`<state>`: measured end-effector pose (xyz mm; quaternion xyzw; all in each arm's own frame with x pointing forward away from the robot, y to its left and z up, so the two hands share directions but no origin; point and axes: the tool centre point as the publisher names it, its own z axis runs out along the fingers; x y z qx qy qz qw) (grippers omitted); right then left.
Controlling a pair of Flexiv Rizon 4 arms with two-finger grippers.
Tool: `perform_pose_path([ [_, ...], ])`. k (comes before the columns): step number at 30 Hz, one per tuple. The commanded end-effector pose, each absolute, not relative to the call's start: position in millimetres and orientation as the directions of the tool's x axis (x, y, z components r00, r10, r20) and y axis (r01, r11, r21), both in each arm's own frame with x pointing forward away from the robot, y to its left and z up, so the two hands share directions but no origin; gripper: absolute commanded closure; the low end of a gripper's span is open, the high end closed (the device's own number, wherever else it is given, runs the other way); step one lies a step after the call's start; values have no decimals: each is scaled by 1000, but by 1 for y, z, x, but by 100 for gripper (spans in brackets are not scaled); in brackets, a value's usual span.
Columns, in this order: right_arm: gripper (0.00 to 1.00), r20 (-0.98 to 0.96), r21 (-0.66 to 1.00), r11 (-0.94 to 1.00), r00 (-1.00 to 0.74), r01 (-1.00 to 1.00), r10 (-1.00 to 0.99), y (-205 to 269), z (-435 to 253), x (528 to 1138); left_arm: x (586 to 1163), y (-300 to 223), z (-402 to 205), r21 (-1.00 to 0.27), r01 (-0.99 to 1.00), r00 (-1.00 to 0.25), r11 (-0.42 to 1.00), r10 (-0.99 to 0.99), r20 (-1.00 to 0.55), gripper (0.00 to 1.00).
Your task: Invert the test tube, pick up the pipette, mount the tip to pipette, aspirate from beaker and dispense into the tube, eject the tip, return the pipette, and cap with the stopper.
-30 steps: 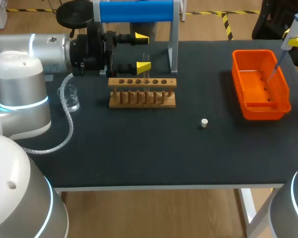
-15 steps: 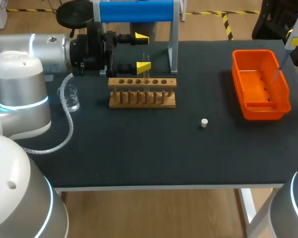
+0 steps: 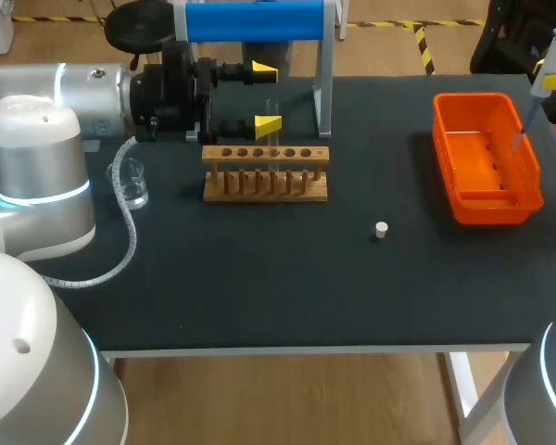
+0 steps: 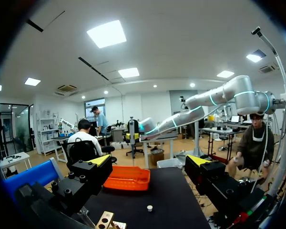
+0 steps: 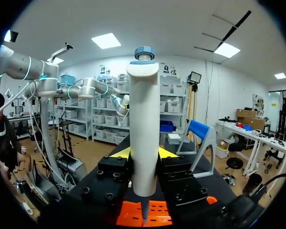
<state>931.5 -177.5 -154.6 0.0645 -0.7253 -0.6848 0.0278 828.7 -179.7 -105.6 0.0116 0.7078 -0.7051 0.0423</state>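
Where the left arm comes in over the table's far left side in the head view, its left claw [image 3: 267,97] lies level with its two yellow tips spread wide and nothing held between them. A clear test tube [image 3: 272,120] stands upright in the wooden rack [image 3: 265,184] just beside the nearer tip; whether they touch cannot be told. The beaker [image 3: 132,184] sits near the left edge and the white stopper [image 3: 381,230] lies alone right of the table's middle. The orange tray [image 3: 528,171] is by the right edge. Above its far right corner the right claw [image 3: 555,82] grips the pipette [image 3: 545,69], whose thin end points down into the tray.

In the left wrist view the left claw [image 4: 150,163] is wide apart and empty. Ahead of it are the tray [image 4: 126,177] and the stopper [image 4: 149,207], with a corner of the rack [image 4: 105,220] under one finger.

In the right wrist view the right claw [image 5: 144,153] is closed on the pipette [image 5: 144,119], which stands upright with a yellow tip on each side, and the tray [image 5: 159,213] lies beneath its narrow end.
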Motion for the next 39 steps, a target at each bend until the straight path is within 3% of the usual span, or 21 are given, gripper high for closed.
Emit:
perform_pose_path([
  [1,100,-44,997,58,-992,-51,-122,-175,-153,928,829,-181,-106,-997,77,-996,4,-46,-77,0],
  [15,100,-45,997,56,-992,-52,-115,-175,-152,928,829,-181,-106,-997,77,-996,4,-46,-77,0],
  [17,100,-45,997,56,-992,-52,-115,-175,-152,928,829,-189,-100,-996,63,-996,56,-58,-66,0],
  [39,100,-45,997,56,-992,-52,-115,-175,-152,928,852,-351,-51,-989,48,-994,142,-87,-60,0],
])
